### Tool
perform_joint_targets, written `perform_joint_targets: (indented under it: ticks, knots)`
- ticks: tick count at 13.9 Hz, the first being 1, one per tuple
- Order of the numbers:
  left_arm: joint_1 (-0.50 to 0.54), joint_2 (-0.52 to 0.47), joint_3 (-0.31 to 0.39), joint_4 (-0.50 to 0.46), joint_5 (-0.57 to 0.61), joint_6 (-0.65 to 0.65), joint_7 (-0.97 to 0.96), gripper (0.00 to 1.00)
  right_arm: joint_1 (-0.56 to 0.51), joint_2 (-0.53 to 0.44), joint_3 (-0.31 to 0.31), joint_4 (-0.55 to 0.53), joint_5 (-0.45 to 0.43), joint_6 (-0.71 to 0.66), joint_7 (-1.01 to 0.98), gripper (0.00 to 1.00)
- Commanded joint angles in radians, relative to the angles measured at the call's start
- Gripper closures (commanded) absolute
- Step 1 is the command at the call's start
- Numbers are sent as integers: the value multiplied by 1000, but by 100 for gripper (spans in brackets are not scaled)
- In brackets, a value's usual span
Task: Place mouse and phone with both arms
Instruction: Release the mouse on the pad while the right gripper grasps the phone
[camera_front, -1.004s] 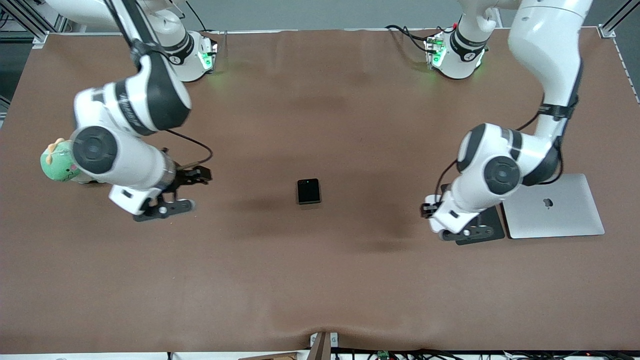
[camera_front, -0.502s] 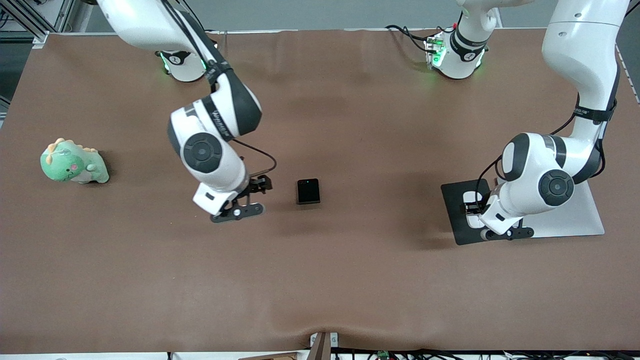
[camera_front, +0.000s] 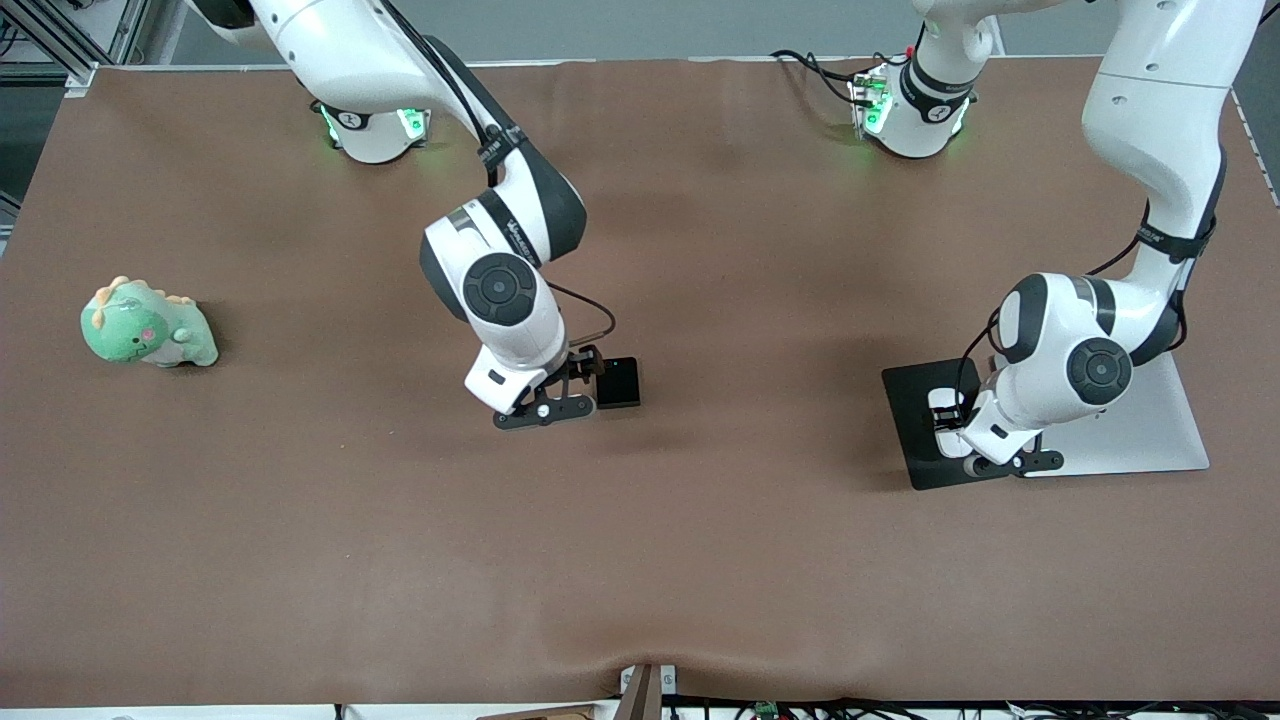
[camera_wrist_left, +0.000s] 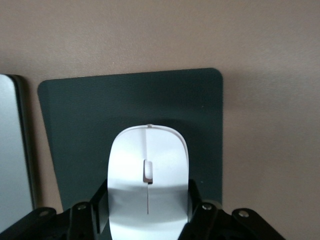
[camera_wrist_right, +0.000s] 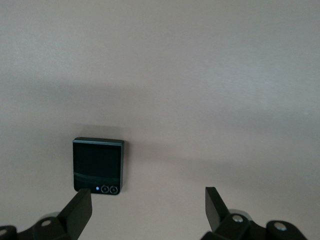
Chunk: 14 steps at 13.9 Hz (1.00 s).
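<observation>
The table (camera_front: 700, 560) is covered in a plain brown cloth. The mouse (camera_wrist_left: 148, 182) is glossy white with a thin grey line down its middle, and it sits over a matte dark-grey pad (camera_wrist_left: 90, 125). Beside the pad is a silver laptop (camera_front: 1165, 430). The phone (camera_wrist_right: 97, 166) is black and shiny, with small round camera dots. Both arms (camera_front: 510, 300) are white with black joint bands, black grippers and green lights at their bases. A green plush dinosaur (camera_front: 147, 326) has pale orange spikes and a pink cheek.
</observation>
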Motion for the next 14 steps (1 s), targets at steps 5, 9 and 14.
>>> perform_joint_targets:
  ticks: [5, 9, 14]
  knots:
    - [29, 40, -6, -15, 52, 69, 10, 35, 58, 97, -5, 45, -2, 127, 62, 0]
    - [31, 38, -7, -12, 53, 69, 10, 0, 104, 151, -7, 48, -7, 197, 65, 0]
    - [21, -81, -21, 20, 55, -13, 7, 0, 129, 201, -7, 86, -10, 247, 56, 0]
